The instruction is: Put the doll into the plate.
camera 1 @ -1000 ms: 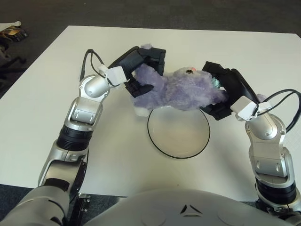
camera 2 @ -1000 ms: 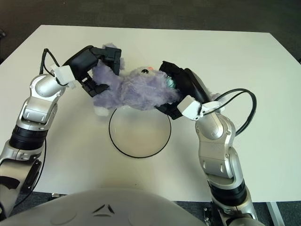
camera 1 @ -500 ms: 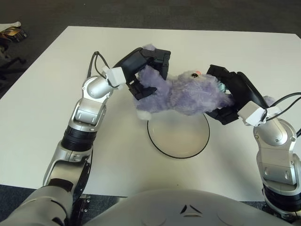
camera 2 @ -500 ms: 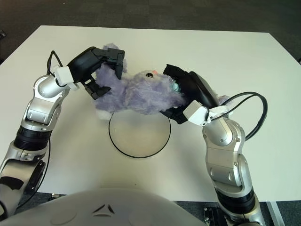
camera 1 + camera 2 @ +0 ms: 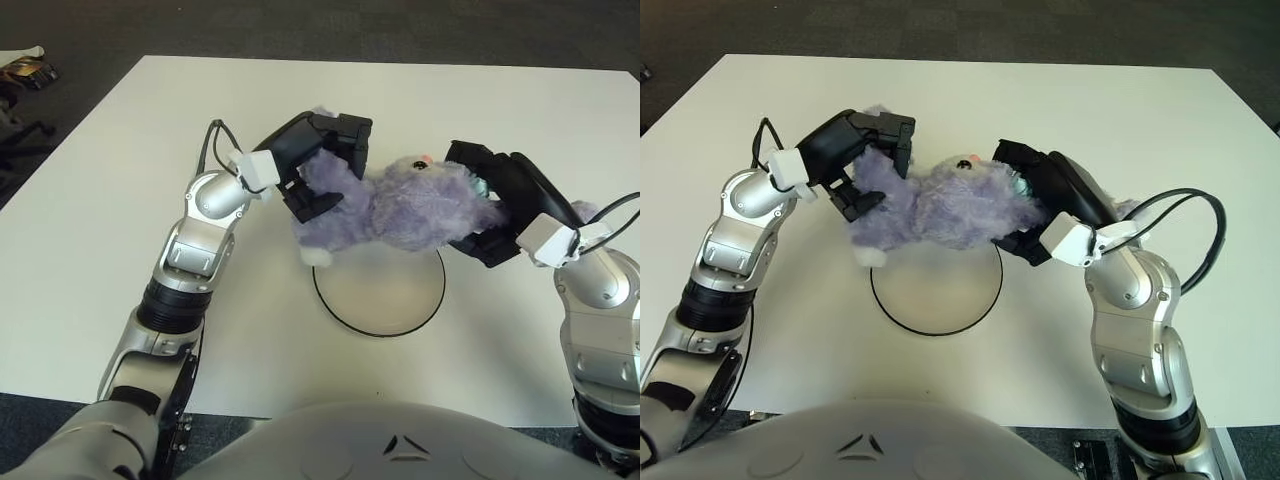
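Fingers of the left hand (image 5: 322, 160) were curled round the left end of the doll (image 5: 400, 205), black digits above and below the purple fur. Fingers of the right hand (image 5: 500, 200) were clamped on the opposite end, near the head, with one digit over the top and another beneath. Both forearms were angled inward from the table's near corners, elbows out, wrists bent toward the centre, so that the two hands faced one another across the toy.

Count: one doll, one plate (image 5: 379, 295), two hands, one white table (image 5: 120, 230).

The doll was stretched lengthwise between the two hands, held clear of the table surface. It was positioned over the far rim of the plate, hiding that part of the rim; a small white paw hung at its lower left, just beside the plate's left edge. The plate, white with a dark rim, lay flat on the table directly before the robot.
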Controlling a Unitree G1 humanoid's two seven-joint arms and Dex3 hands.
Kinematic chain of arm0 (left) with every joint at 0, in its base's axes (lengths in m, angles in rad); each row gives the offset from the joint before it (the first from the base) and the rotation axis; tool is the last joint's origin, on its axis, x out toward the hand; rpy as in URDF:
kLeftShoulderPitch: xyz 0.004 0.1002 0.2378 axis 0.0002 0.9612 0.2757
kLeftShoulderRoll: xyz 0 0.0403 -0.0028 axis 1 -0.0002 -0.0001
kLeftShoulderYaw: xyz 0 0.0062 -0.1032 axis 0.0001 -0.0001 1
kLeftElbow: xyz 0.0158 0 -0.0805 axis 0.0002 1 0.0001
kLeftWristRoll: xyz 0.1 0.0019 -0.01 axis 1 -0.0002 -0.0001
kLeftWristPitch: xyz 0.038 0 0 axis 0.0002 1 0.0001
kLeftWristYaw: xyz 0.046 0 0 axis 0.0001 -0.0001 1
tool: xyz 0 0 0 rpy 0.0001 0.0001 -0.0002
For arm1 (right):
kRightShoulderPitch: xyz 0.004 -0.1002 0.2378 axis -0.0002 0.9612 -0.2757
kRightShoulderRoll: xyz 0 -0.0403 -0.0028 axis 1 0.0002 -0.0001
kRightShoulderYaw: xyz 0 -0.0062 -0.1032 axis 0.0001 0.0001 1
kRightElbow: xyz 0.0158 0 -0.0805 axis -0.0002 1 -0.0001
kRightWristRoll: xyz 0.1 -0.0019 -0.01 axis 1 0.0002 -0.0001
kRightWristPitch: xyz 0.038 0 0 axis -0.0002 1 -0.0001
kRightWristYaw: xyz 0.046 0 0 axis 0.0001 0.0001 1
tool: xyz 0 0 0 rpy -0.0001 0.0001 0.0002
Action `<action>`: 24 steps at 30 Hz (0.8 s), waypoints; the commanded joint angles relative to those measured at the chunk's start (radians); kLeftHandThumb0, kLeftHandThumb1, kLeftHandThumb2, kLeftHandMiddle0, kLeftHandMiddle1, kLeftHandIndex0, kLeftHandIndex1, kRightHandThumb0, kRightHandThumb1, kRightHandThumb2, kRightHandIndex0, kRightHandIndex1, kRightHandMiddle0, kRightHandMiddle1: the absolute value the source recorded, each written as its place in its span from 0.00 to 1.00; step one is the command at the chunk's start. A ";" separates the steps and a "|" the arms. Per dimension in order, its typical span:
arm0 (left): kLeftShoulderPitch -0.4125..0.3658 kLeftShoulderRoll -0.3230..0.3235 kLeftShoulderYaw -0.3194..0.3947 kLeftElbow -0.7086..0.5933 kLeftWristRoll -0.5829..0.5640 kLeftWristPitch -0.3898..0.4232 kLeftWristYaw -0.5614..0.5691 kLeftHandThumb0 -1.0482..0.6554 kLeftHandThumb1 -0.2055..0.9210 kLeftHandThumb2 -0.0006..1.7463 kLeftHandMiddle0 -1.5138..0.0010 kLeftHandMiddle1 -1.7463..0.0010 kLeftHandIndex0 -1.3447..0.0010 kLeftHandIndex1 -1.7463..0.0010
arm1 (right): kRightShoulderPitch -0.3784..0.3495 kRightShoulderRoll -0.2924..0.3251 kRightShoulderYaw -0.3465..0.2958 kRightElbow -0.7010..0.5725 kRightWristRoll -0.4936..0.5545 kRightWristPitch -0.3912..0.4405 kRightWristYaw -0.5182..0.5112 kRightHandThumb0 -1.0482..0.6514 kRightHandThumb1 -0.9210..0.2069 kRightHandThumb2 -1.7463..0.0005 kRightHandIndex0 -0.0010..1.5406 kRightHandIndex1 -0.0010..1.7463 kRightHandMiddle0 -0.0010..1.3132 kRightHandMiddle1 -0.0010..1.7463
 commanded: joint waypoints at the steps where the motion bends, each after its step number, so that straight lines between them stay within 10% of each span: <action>1: 0.005 -0.021 -0.008 -0.006 -0.002 0.006 0.015 0.95 0.25 0.92 0.47 0.00 0.32 0.00 | -0.002 -0.024 -0.021 -0.031 0.000 -0.003 0.011 0.94 0.71 0.11 0.50 1.00 0.73 1.00; 24: -0.003 -0.063 -0.014 0.029 0.007 -0.025 0.026 0.95 0.27 0.90 0.48 0.00 0.34 0.00 | -0.005 -0.057 -0.025 -0.036 -0.020 0.024 0.031 0.94 0.71 0.11 0.50 1.00 0.72 1.00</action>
